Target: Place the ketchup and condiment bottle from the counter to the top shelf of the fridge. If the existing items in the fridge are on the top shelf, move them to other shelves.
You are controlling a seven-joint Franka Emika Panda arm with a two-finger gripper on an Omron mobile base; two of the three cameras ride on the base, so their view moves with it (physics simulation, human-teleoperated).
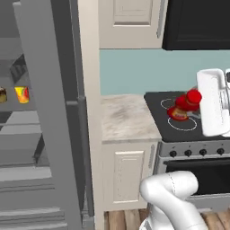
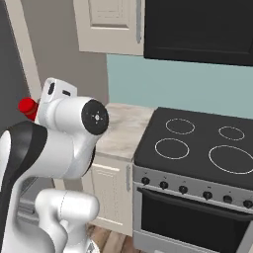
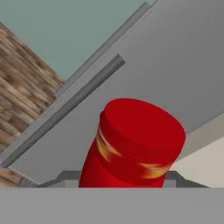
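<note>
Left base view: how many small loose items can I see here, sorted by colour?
Red: 1, a squat bright-red plastic ketchup bottle
Yellow: 1, a small yellow tapered cup with red marking
Brown: 1, a small brown blocky lump
Total: 3

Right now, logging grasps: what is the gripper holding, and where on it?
The ketchup, apparently by its capped top end; the fingers' contact is hidden, so the hold point is uncertain.

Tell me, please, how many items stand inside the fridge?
2: a brown lump at the picture's left edge and a yellow cup beside it; the door may hide others.
</note>
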